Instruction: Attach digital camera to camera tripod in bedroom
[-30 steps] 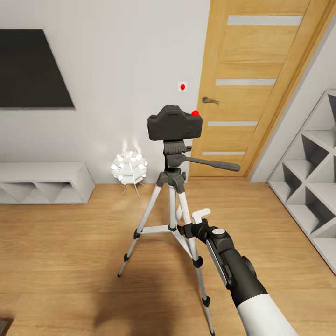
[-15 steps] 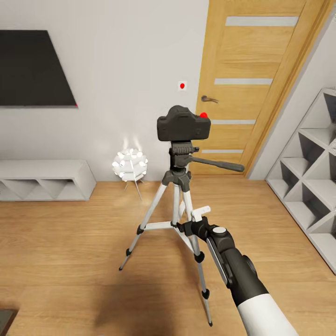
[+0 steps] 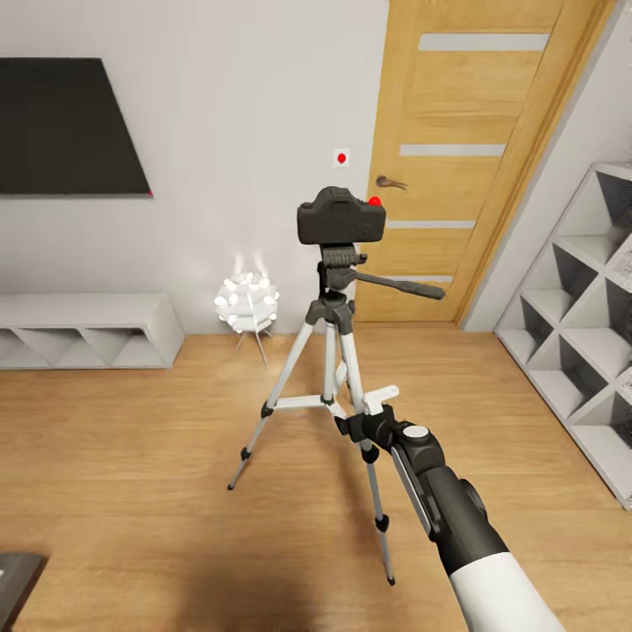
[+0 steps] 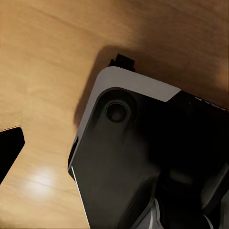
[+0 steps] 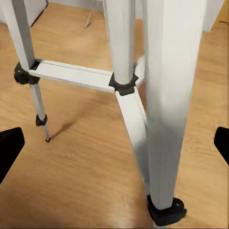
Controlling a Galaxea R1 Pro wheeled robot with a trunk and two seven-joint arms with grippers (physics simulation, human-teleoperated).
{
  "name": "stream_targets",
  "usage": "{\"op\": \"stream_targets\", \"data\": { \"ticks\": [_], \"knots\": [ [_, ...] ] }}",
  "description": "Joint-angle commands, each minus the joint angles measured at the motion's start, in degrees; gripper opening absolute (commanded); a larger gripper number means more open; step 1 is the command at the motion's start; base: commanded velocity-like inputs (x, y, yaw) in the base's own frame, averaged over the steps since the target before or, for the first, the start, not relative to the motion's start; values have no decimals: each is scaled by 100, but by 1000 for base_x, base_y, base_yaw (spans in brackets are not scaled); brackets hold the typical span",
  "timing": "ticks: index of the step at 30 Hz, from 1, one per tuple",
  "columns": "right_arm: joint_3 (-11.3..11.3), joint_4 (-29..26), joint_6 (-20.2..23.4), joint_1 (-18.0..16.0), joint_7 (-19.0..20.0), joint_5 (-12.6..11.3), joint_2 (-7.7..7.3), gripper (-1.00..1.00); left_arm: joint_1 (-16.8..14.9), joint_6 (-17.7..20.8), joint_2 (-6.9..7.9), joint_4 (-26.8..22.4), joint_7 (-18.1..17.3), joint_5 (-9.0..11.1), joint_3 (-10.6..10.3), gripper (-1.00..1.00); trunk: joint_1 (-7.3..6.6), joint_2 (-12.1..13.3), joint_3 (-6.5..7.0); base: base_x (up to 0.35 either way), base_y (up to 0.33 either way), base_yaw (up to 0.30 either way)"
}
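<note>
The digital camera [image 3: 341, 219], dark with a red button on top, sits on the black pan head of the camera tripod [image 3: 329, 351], which stands on the wood floor in front of the wall. My right gripper [image 3: 364, 412] is low beside the tripod's near leg, well below the camera. In the right wrist view the silver tripod legs [image 5: 167, 95] stand close ahead, and my right gripper [image 5: 114, 148] is open with a black fingertip [image 5: 9, 148] at each edge and nothing held. The left wrist view shows one black fingertip [image 4: 9, 148] set wide, over the floor.
A wooden door [image 3: 465, 158] is behind the tripod to the right. White cube shelves [image 3: 579, 333] line the right wall. A white ball lamp [image 3: 247, 303] and a low white bench [image 3: 88, 329] stand at the back wall under a dark panel [image 3: 61, 127]. My dark base [image 4: 143, 157] sits below the left wrist.
The whole head view has shifted: the tripod and camera now look a little smaller and farther away. The camera stays on the tripod head. My right arm keeps its pose.
</note>
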Motion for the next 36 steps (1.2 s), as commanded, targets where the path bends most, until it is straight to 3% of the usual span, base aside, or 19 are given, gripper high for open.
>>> {"op": "stream_targets", "data": {
  "ticks": [1,36],
  "knots": [
    [-6,-9,26,-4,41,60,-7,100,-4,21,1,-3,18,48,-48,100,0,-11,-10,-333,0,0],
    [-11,149,58,4,-9,57,-169,100,-4,21,13,0,27,56,-47,100,0,-11,-10,-336,0,0]
  ]
}}
